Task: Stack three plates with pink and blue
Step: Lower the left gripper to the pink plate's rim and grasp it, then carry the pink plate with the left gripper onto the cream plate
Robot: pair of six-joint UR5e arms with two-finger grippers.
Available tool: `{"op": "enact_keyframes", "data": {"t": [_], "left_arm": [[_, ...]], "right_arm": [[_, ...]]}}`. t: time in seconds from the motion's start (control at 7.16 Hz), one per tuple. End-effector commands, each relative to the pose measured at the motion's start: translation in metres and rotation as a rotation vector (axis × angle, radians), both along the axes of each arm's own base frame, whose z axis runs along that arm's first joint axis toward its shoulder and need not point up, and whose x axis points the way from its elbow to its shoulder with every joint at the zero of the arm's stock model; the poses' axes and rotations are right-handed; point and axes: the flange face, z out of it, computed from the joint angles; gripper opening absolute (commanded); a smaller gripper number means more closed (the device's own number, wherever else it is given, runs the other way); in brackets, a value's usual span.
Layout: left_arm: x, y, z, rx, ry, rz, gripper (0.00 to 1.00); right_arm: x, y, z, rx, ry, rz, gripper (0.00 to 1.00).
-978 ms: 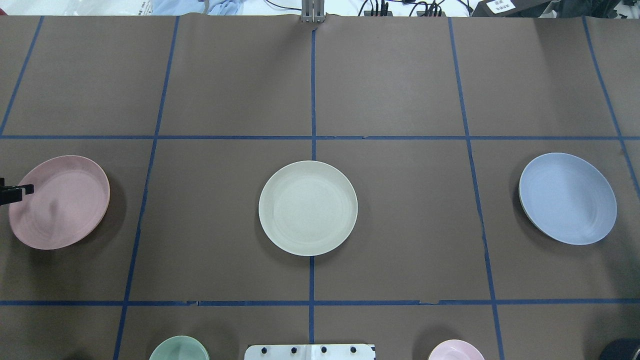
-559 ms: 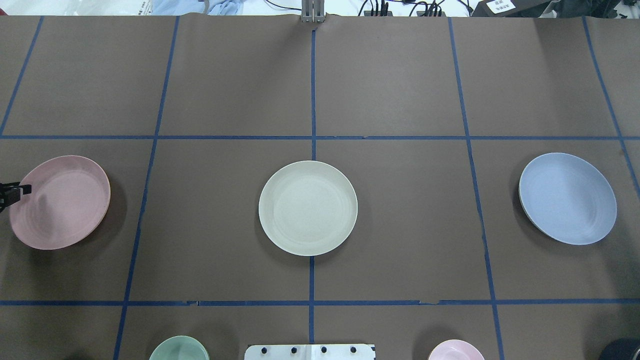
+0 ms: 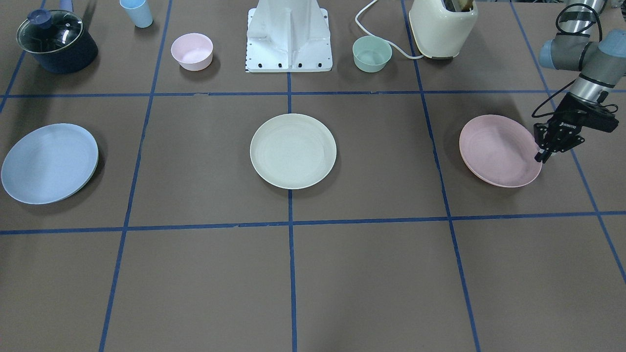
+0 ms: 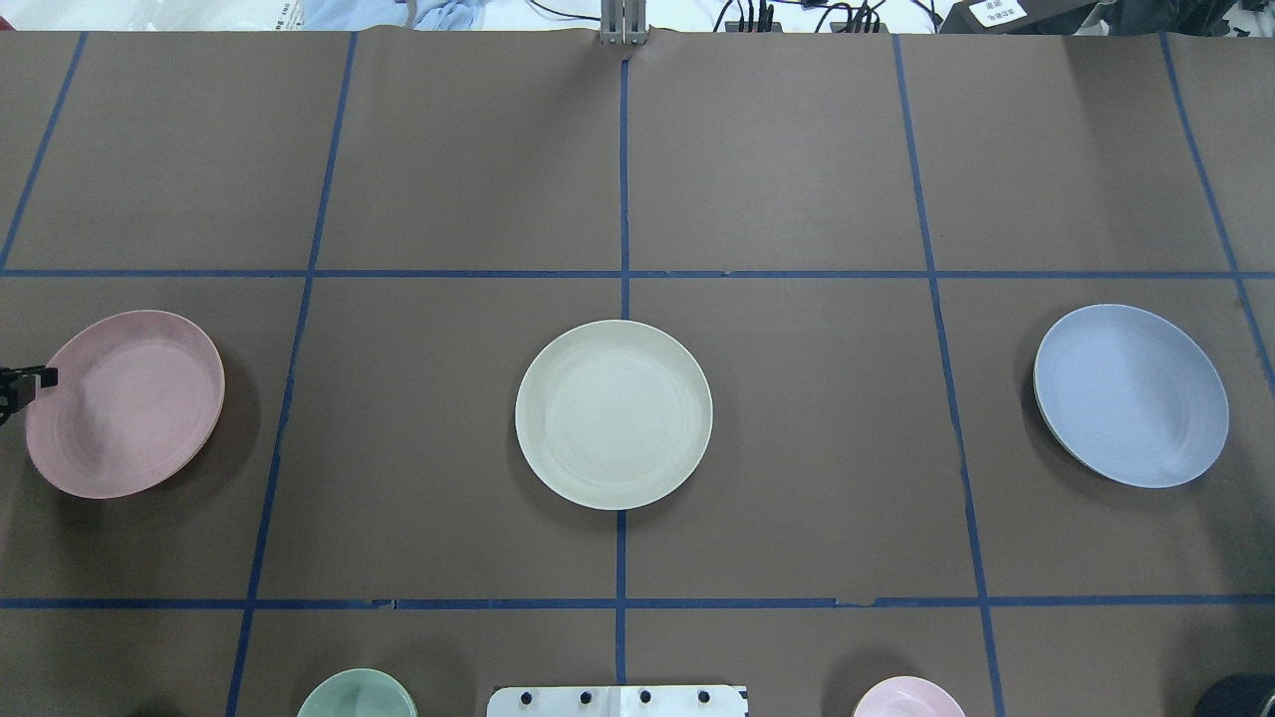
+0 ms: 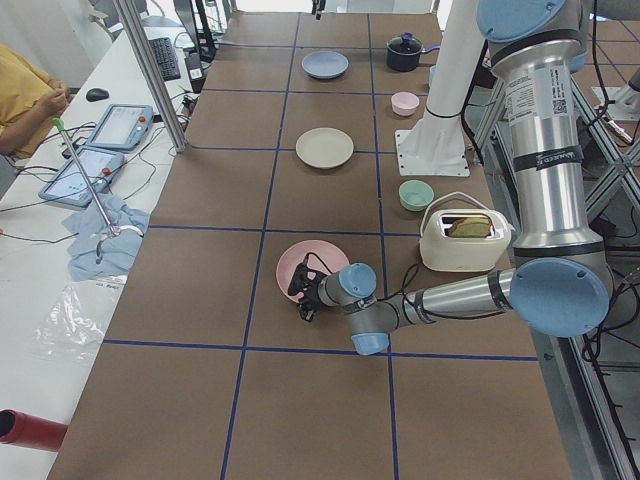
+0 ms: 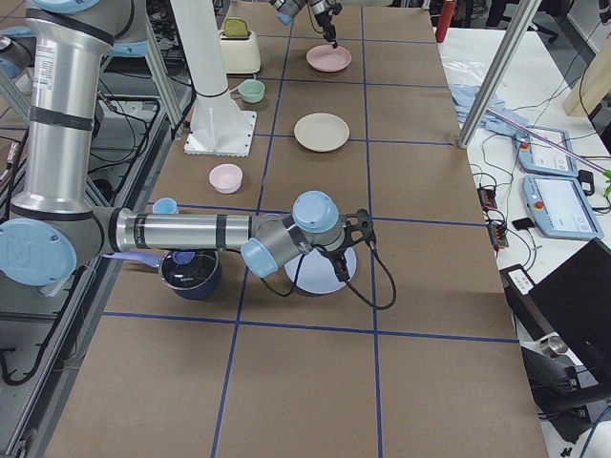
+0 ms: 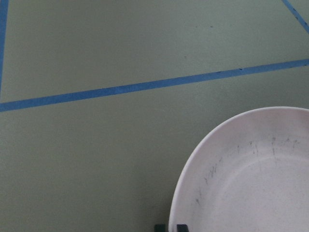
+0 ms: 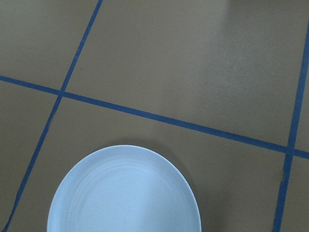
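The cream-white plate (image 4: 614, 414) lies flat at the table's middle. The pink plate (image 4: 125, 403) is at the robot's left, resting on the table with a shadow under it. My left gripper (image 3: 542, 155) is shut on its outer rim. In the left wrist view the fingertips (image 7: 182, 227) straddle that rim (image 7: 251, 179). The blue plate (image 4: 1131, 395) is at the robot's right and also rests on the table. My right gripper (image 6: 342, 258) is at its rim in the exterior right view only. It is open. The right wrist view shows the blue plate (image 8: 123, 193) but no fingers.
Along the robot's side stand a dark lidded pot (image 3: 56, 41), a small blue cup (image 3: 137, 12), a small pink bowl (image 3: 191, 51), the robot base (image 3: 288, 39), a small green bowl (image 3: 371, 54) and a cream toaster (image 3: 442, 27).
The pink plate has shifted slightly toward the table's middle. The left gripper's visible finger has drawn back a little toward the view's left edge. The other plates have not moved.
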Motion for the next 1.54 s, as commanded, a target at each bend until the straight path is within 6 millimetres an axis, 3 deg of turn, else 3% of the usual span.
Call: {"op": "enact_keyframes", "data": {"t": [0.0,0.14,0.42,0.56,0.7,0.84,1.12,1.26,1.4], "left_arm": [[0.001,-0.001,-0.002,0.003,0.004,0.001,0.00],[0.002,-0.001,-0.010,0.014,0.018,0.009,0.00],[0.008,0.002,-0.051,0.020,0.117,0.142,0.00],[-0.011,-0.008,-0.063,0.027,0.144,0.129,0.00],[-0.010,-0.016,-0.077,0.040,0.167,0.145,0.00],[0.002,-0.036,-0.111,0.035,0.168,0.147,0.00],[0.036,-0.086,-0.237,0.004,0.162,0.126,0.00],[0.060,-0.098,-0.289,-0.032,0.200,0.114,0.00],[0.118,-0.094,-0.327,-0.087,0.255,0.114,0.00]], "right_arm": [[0.000,0.000,0.001,-0.001,0.000,0.000,1.00],[0.000,0.000,0.001,-0.001,0.000,0.000,1.00],[0.000,0.000,0.001,-0.001,0.000,0.000,1.00],[0.000,0.000,0.001,-0.001,0.000,0.000,1.00],[0.000,0.000,0.001,-0.001,0.000,0.000,1.00],[0.000,0.000,0.001,-0.001,0.000,0.000,1.00],[0.000,0.000,0.001,-0.001,0.000,0.000,1.00],[0.000,0.000,0.001,-0.001,0.000,0.000,1.00],[0.000,0.000,0.000,-0.001,-0.001,-0.001,1.00]]}}
